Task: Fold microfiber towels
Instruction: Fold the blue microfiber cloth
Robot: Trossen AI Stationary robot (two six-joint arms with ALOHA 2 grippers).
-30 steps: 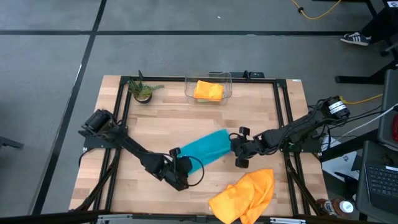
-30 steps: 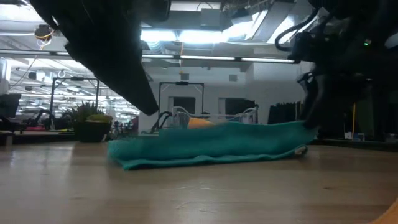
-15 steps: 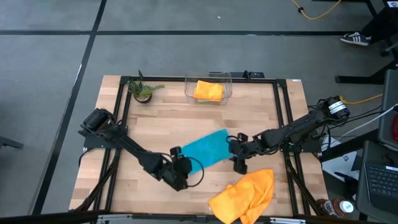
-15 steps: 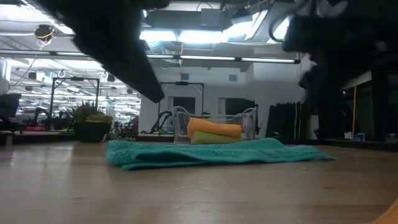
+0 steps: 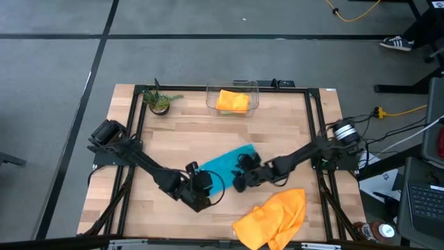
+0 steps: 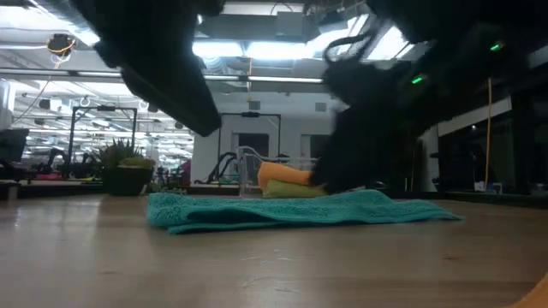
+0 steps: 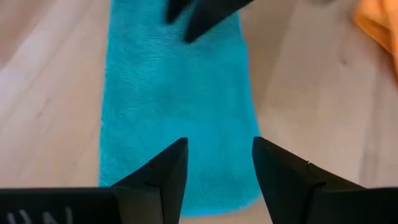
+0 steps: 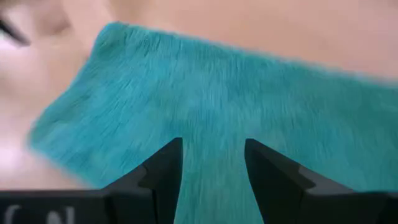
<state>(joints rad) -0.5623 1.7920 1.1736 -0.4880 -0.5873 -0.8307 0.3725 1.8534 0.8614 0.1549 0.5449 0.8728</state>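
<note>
A teal microfiber towel, folded into a long strip, lies flat in the middle of the table and also shows in the low view. My left gripper hovers open over the strip's near left end. My right gripper stands open low over the strip's right half; I cannot tell whether its fingers touch the cloth. A crumpled orange towel lies at the table's near right.
At the far edge a clear plastic bin holds a folded orange towel on top of a lime green one. A small potted plant stands at the far left. Bare wood lies to the left of the teal strip.
The teal towel's right end, raised at my right gripper a second ago, has dropped and now lies flat. My right gripper has then swung toward the table's left over the strip, sinking and rolling about its own axis.
</note>
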